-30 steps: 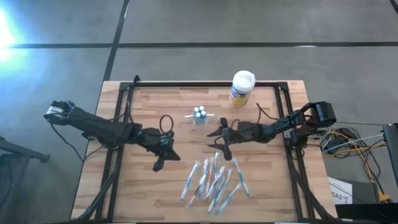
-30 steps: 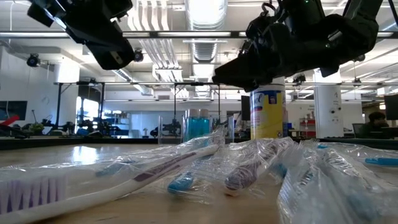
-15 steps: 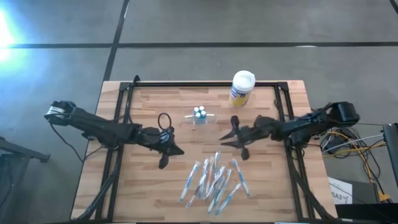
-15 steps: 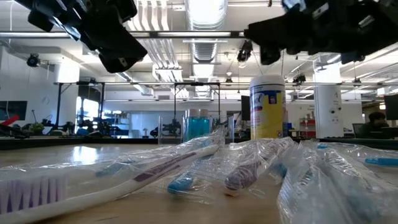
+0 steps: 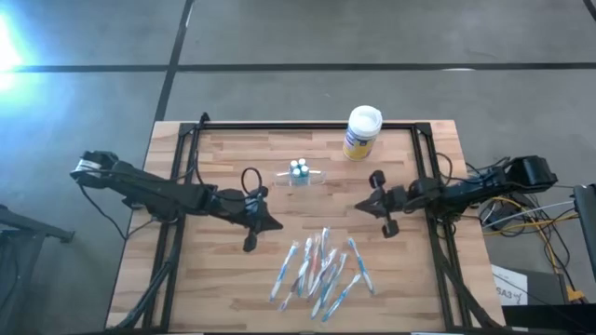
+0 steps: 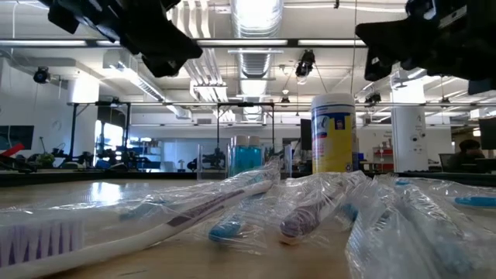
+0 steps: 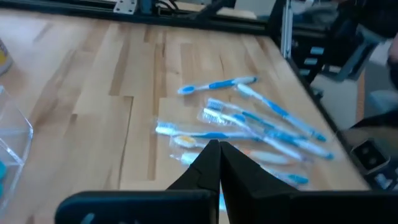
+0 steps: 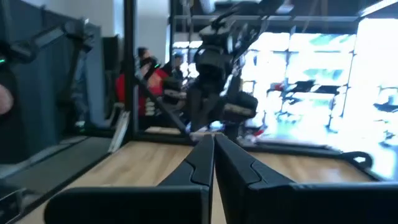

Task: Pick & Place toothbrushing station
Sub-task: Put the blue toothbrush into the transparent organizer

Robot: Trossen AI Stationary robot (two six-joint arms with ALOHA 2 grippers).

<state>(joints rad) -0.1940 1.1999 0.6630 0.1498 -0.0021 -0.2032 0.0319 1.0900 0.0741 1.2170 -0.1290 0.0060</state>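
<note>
Toothbrushing station (image 5: 299,173): clear holder, white-capped blue items inside, standing on the wooden surface (image 5: 214,279) toward the back, centre. Nothing touches it. Yellow-and-blue canister (image 5: 361,132) with white lid stands near it, further back and to the right. Wrapped toothbrushes (image 5: 322,268) lie in a loose heap nearer the front. Left pincer (image 5: 264,224) is above the surface between holder and heap, fingers pressed together, empty. Right pincer (image 5: 376,206) is right of the holder, well apart, also closed on nothing.
</note>
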